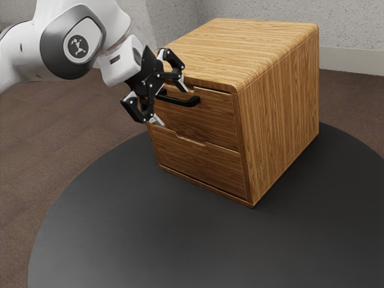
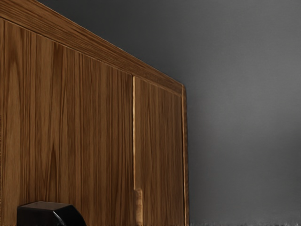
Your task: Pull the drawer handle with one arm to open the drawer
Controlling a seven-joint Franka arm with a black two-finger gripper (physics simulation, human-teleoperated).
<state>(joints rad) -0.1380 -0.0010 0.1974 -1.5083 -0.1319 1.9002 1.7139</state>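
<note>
- The handle is a black bar across the front of the top drawer, closer to that drawer's end on the exterior view's left.
- As far as I can see, the top drawer's front sits about level with the lower drawer under it. There's no obvious gap.
- The tool is right at the handle with its fingers spread wide, one above the bar and one below. The end of the bar on the exterior view's left lies between them.
- I can't see either finger pressing on the bar, so the tool is wide open with nothing gripped.
- From the wrist view, a black corner of the handle shows up close against the wood grain of the top drawer front.
- Also in the wrist view, a thin seam separates that front from the lower drawer's front, and there's a small notch cut into the edge there.
- Both drawers belong to a boxy, light wooden cabinet with rounded top edges.
- The cabinet stands on a round, dark surface, toward its far side and a bit toward the exterior view's right.
- The white and grey arm comes in from the exterior view's upper left and ends at the cabinet's front.
- Around the surface there's a brown floor, and behind the cabinet there's a pale wall with a light baseboard.
</note>
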